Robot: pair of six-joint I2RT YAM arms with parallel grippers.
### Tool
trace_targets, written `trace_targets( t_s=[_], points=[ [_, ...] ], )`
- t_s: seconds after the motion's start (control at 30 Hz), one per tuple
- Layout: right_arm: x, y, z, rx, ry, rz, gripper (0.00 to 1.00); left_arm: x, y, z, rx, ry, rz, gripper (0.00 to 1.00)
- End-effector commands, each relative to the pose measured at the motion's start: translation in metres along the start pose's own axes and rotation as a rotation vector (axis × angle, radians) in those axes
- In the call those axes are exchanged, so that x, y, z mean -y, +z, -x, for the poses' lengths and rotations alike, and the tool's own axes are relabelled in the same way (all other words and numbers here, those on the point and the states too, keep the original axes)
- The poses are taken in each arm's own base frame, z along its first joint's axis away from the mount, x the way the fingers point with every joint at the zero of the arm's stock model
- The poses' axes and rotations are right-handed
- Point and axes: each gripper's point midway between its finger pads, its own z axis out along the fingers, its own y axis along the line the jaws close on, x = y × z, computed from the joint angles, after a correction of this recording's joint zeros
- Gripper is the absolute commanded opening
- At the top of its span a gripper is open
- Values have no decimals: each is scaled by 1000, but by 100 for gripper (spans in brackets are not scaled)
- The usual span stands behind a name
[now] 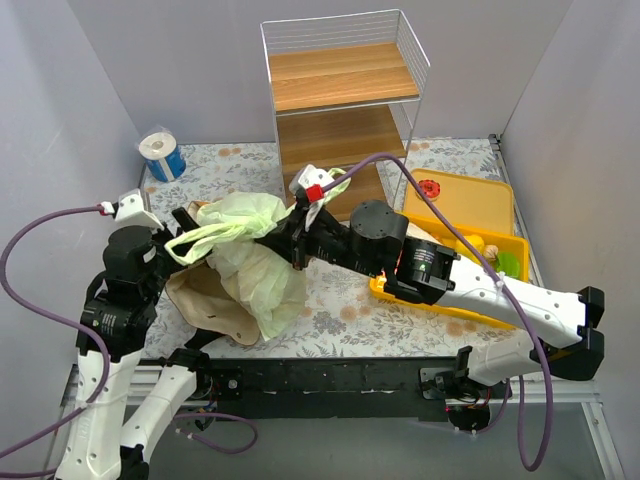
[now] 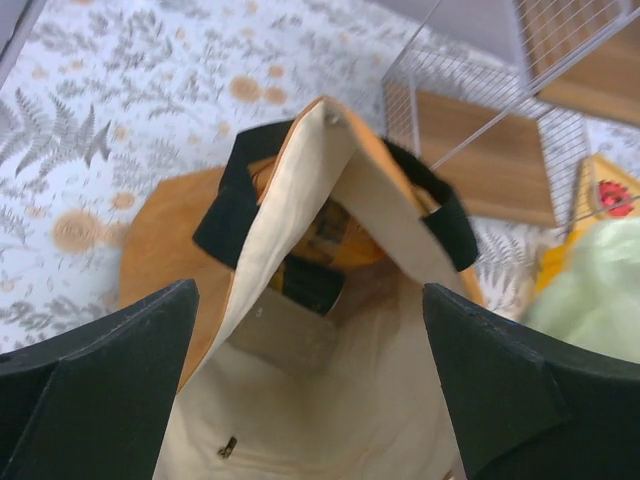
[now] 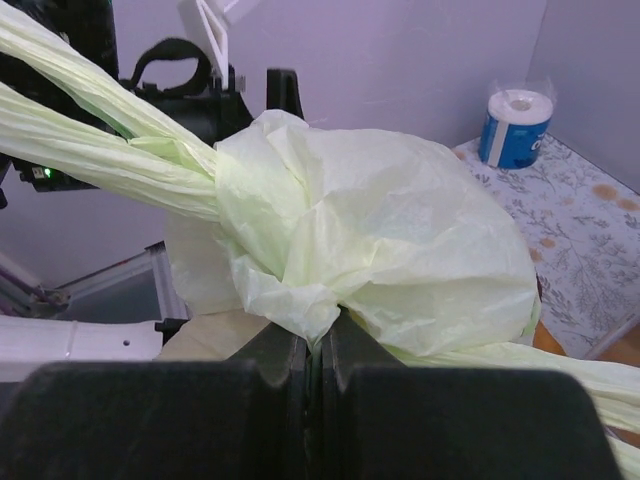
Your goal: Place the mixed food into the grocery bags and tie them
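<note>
right tool (image 3: 315, 345) tight on green bag (image 3: 400, 230), left tool (image 2: 310, 290) agape

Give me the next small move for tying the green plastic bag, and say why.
Probably swing the open left hand across to the twisted loop handles of the crinkly pale-green plastic bag and close on them. The right hand is shut on the bag's plastic, while the left hangs empty over the brown cream-lined bag, so nothing pulls the handles tight.
</note>
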Motion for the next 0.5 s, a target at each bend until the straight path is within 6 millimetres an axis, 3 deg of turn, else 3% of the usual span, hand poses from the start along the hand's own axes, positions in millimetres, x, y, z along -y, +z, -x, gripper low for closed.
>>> trace_targets(
  t_s=[0.0, 0.07, 0.2, 0.33, 0.47],
  points=[
    [15, -28, 73, 243, 7, -107, 1, -19, 5, -34, -106, 15, 79, 90],
    [20, -39, 75, 253, 5, -131, 1, -18, 8, -36, -115, 13, 74, 80],
    [30, -54, 78, 263, -2, -184, 1, -17, 19, -46, -161, 23, 80, 79],
    [26, -58, 81, 271, 1, -159, 1, -30, 27, -44, -144, 47, 153, 79],
    [10, -42, 72, 260, 13, -75, 1, -33, 32, -43, -120, 65, 164, 43]
  ],
)
